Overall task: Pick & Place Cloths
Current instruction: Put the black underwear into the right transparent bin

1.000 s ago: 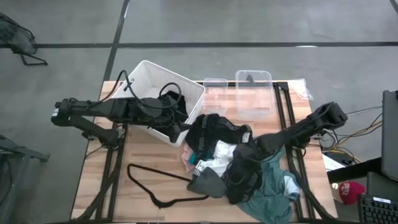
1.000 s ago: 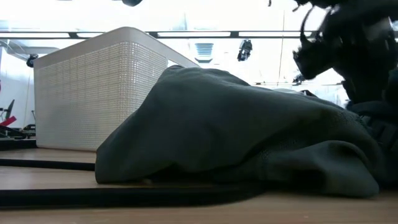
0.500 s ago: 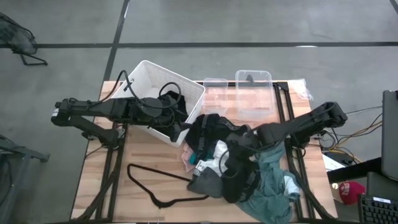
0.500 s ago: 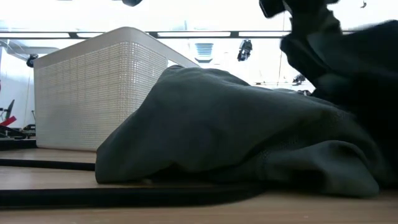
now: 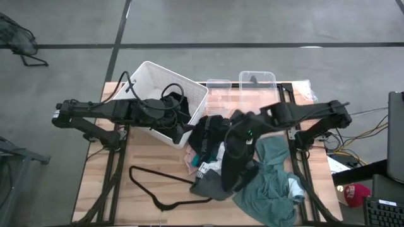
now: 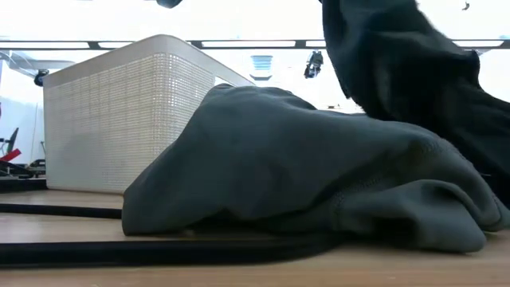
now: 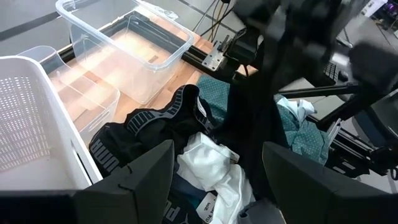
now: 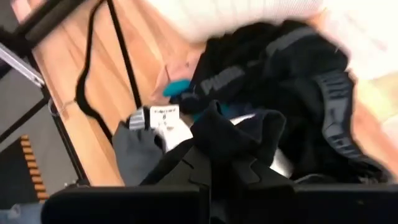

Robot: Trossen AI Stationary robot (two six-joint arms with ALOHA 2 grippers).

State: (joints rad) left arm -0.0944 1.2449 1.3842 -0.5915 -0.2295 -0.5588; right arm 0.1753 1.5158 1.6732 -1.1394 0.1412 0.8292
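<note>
A heap of cloths lies on the table's right half: a long black garment hangs stretched above it, a crumpled teal-green piece spreads at the near right, white and grey pieces beside, small pink scrap at the left edge

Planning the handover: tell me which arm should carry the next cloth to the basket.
Right. The right gripper is already shut on a black garment lifted above the pile, while the left gripper waits open at the white basket, holding nothing.
</note>
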